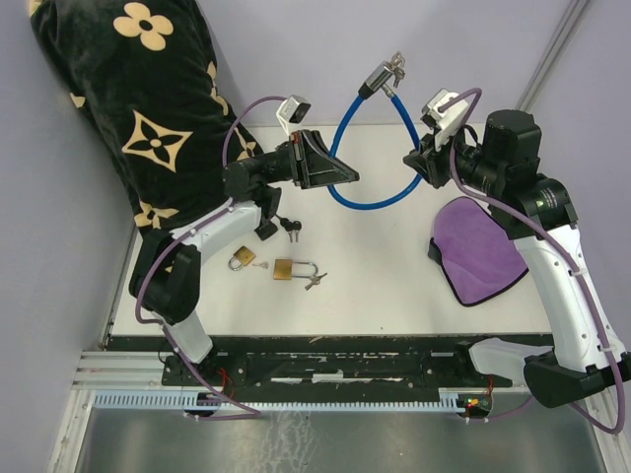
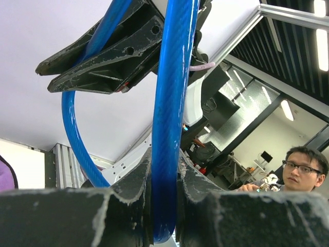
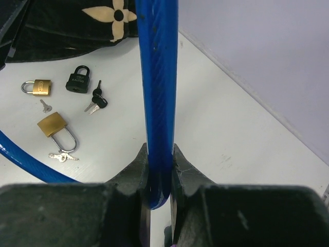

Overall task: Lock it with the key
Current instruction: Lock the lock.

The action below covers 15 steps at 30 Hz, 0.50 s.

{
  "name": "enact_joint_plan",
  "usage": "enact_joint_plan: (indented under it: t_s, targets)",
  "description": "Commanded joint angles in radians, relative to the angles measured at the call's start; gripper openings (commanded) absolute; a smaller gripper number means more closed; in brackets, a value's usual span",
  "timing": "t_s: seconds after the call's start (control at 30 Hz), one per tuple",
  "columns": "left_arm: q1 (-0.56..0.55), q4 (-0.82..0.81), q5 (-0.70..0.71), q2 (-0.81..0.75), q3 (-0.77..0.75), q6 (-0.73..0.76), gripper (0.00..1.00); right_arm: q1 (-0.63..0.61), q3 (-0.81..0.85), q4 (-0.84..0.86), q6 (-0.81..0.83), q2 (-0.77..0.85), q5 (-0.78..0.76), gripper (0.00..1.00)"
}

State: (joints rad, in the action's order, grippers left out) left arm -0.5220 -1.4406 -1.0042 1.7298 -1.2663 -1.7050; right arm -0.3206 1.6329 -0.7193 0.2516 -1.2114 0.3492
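A blue cable lock (image 1: 375,202) hangs in a loop above the white table (image 1: 394,286), held by both grippers. Its silver lock head with keys in it (image 1: 383,72) is up at the back, between the arms. My left gripper (image 1: 340,175) is shut on the left part of the cable; in the left wrist view the cable (image 2: 167,128) runs up between the jaws of the left gripper (image 2: 165,175). My right gripper (image 1: 414,158) is shut on the right part; in the right wrist view the cable (image 3: 158,77) is clamped in the right gripper (image 3: 159,164).
On the table lie a small brass padlock (image 1: 241,260), a long-shackle brass padlock (image 1: 286,269) with keys (image 1: 315,283), and a black padlock (image 3: 78,80) with keys (image 3: 95,100). A purple cloth (image 1: 483,246) lies at the right. A black flowered bag (image 1: 148,108) fills the back left.
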Motion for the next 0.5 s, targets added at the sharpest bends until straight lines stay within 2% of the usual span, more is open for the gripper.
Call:
enact_joint_plan:
  t_s: [0.0,0.07,0.3,0.4,0.47]
  targets:
    - [0.013,-0.013,-0.041,-0.083,-0.008,-0.007,0.03,0.022,0.039,0.039,0.101,0.023,-0.012,0.02]
    - [0.014,-0.013,-0.032,-0.087,-0.008,-0.005,0.06,0.022,0.034,0.049,0.082,0.023,-0.006,0.02]
    - [0.014,0.023,-0.003,-0.136,0.015,0.070,0.43,0.045,0.009,0.110,-0.061,0.019,0.055,0.02]
    - [0.014,0.060,0.001,-0.159,0.029,0.113,0.55,0.061,-0.002,0.137,-0.120,0.017,0.117,0.02]
    - [0.013,0.068,0.004,-0.166,0.034,0.124,0.58,0.069,-0.017,0.161,-0.159,0.014,0.155,0.02]
